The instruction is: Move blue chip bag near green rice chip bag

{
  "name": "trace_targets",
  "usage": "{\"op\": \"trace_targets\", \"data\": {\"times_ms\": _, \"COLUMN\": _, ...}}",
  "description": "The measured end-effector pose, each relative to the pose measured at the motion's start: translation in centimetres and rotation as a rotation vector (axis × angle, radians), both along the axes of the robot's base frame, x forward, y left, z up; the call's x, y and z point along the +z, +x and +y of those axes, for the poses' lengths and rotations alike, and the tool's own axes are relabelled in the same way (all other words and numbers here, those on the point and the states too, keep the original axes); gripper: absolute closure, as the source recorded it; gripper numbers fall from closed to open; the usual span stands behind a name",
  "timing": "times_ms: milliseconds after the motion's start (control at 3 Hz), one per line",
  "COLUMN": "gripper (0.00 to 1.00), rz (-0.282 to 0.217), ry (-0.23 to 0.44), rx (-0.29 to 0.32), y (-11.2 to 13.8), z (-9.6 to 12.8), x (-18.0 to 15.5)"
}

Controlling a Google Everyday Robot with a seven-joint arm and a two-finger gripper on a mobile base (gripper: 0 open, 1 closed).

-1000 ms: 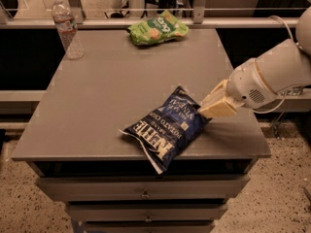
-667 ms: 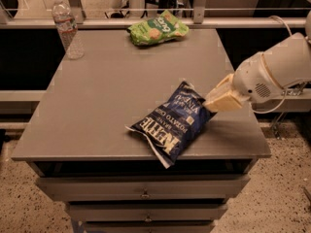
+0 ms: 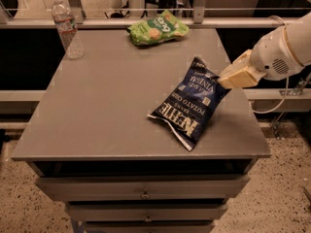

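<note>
1. Camera view: gripper (image 3: 224, 80) at the table's (image 3: 97, 110) right side, clamped on the blue chip bag's (image 3: 190, 103) upper corner.
2. Bag's lower end rests on the table, well apart from the green rice chip bag (image 3: 156, 29) at the far edge.

The hand (image 3: 226, 80), at the right edge of the desk (image 3: 97, 106), pinches the upper corner of the blue bag (image 3: 187, 108). The bag's white print reads upside down. "VINEGAR" is nearest the hand, then "POTATO CHIPS" and a small "BRAND", and big block "KETTLE" lies farthest from it. Well beyond the hand to its left, the white lettering on the green bag (image 3: 155, 29) cannot be made out.
</note>
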State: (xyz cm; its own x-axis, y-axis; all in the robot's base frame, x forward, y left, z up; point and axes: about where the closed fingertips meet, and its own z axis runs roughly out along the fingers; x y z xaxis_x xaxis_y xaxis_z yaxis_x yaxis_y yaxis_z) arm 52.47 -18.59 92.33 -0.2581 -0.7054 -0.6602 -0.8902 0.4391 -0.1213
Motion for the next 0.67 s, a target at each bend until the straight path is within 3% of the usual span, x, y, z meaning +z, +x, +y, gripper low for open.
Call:
{"op": "trace_targets", "data": {"times_ms": 333, "gripper": 1.00, "rz": -0.079, "ry": 0.041, "rx": -0.117, "y": 3.7, "z": -1.4, "x": 0.2}}
{"op": "trace_targets", "data": {"times_ms": 667, "gripper": 1.00, "rz": -0.190, "ry": 0.140, "rx": -0.350, "y": 13.3, "z": -4.9, "x": 0.5}}
